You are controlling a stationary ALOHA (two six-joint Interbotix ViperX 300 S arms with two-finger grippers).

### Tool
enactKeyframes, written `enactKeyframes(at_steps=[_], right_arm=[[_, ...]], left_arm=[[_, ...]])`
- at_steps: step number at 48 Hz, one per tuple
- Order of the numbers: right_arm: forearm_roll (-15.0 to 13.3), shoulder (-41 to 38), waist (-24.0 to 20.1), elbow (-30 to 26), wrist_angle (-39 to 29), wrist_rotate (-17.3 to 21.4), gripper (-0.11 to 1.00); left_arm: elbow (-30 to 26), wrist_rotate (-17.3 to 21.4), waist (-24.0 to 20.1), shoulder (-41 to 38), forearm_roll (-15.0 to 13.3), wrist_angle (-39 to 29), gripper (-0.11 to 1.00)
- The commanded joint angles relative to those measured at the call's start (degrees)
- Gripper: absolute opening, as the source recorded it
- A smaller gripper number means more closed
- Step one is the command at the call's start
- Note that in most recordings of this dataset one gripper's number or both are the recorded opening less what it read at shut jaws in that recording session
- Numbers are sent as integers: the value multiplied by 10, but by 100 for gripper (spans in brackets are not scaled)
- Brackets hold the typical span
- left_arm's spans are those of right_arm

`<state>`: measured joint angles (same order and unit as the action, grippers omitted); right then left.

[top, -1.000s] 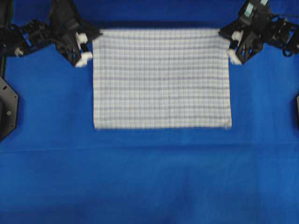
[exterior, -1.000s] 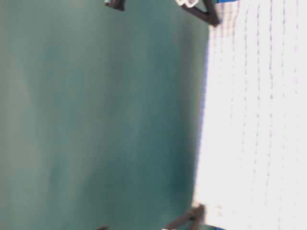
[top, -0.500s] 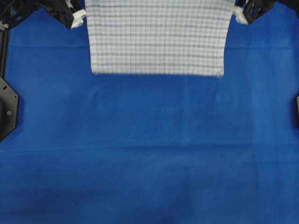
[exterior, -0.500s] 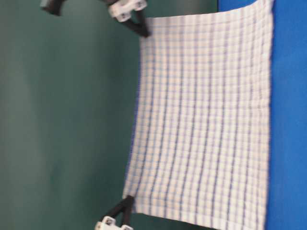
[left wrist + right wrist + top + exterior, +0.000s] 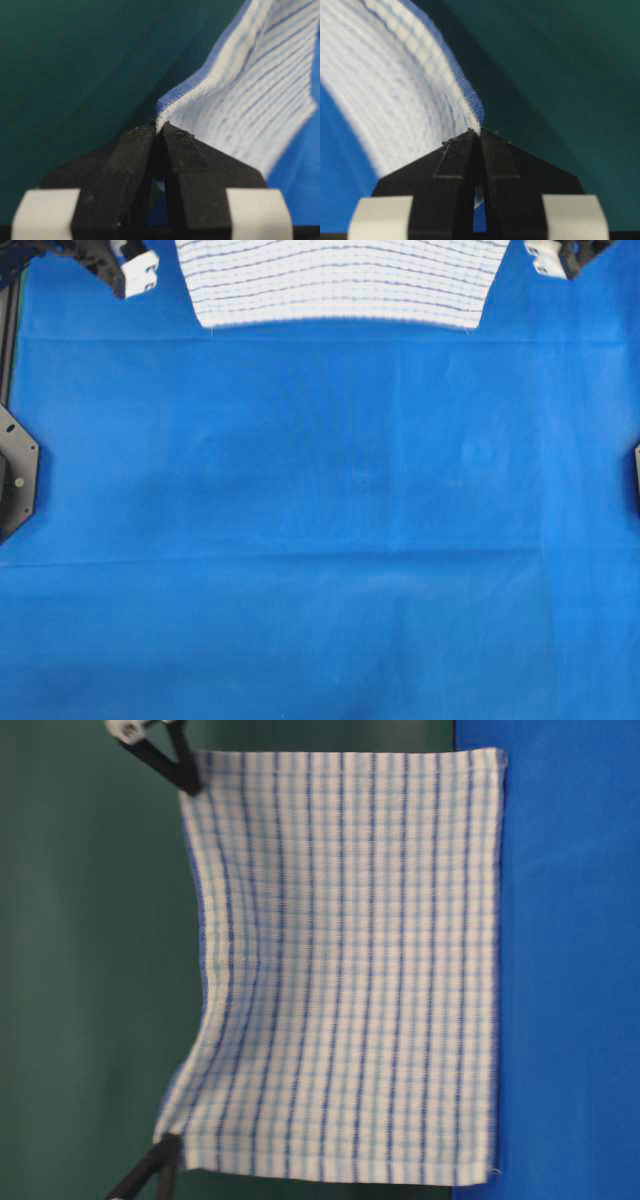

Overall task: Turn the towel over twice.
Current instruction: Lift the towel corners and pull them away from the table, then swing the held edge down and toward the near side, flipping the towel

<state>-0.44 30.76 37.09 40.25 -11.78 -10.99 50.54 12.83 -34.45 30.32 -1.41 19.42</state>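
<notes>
Black tapered fingers with white blocks behind them.

- In my overhead view the towel runs off the far edge of the picture; I see just its lower strip, and its held corners are cut off.
- The left hand is cropped there too: I get a white block and a bit of black frame, with the fingertips out of the picture.
- The right hand is likewise clipped at the corner.
- In the table-level view both hands are cut by the picture's edges, leaving me just dark fingers at the towel's upper corners.
- On the wrist cameras the towel's weave blurs away from the fingertips, but I can see the pinched corner between the closed fingers.
</notes>
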Motion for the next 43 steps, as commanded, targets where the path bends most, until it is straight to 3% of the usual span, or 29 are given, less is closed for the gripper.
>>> enactKeyframes(at_steps=[1,14,23,43], right_arm=[[0,30,-23,1,-14,4,2],[2,69,-116,23,-100,32,2],[2,68,-189,47,-122,59,2],[2,34,-376,114,-87,170,2]], left_arm=[[-1,-1,19,20,0,-1,2],[40,-1,74,60,0,-24,2],[82,-10,118,69,0,-28,2],[143,-60,300,60,0,-67,2]])
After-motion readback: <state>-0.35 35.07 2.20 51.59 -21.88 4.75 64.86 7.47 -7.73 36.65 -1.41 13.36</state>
